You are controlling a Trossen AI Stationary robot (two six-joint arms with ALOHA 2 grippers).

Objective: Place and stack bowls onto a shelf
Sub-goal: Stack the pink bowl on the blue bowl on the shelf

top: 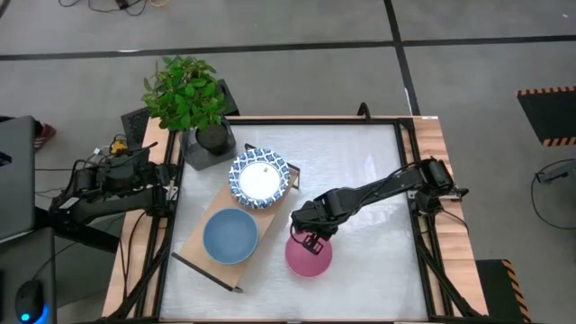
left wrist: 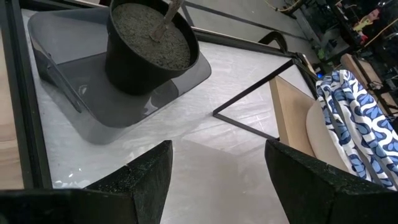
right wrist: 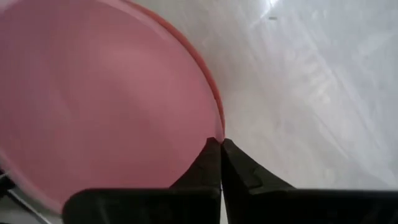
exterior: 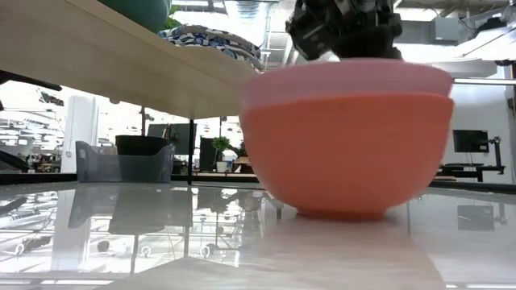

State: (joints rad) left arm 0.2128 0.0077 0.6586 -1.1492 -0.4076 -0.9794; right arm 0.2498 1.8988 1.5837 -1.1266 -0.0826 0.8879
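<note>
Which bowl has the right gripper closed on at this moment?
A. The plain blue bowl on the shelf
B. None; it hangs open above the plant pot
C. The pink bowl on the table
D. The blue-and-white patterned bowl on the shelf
C: the right gripper has its fingertips pinched shut on the rim of the pink bowl, which sits in an orange bowl on the table beside the shelf.

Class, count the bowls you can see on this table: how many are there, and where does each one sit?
4: a blue-and-white patterned bowl and a plain blue bowl on the shelf; an orange bowl on the table; a pink bowl inside it, its rim pinched by the right gripper. Stacked bowls may hide underneath.
</note>
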